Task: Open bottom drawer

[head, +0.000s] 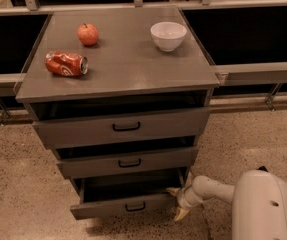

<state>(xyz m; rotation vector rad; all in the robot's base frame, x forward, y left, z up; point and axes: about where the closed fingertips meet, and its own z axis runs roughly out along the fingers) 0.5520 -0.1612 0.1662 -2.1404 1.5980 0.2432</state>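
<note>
The grey cabinet has three drawers. The bottom drawer has the narrowest front and a small black loop handle. It stands pulled out further than the two above it, with a dark gap showing inside. My gripper is low at the drawer's right front corner, on a white arm reaching in from the lower right. One pale fingertip lies at the drawer's top right edge and the other hangs below the front, so the fingers are spread.
On the cabinet top lie a crushed red can, a red apple and a white bowl. The middle drawer and top drawer are slightly out. Metal rails run left and right behind. The floor is speckled stone.
</note>
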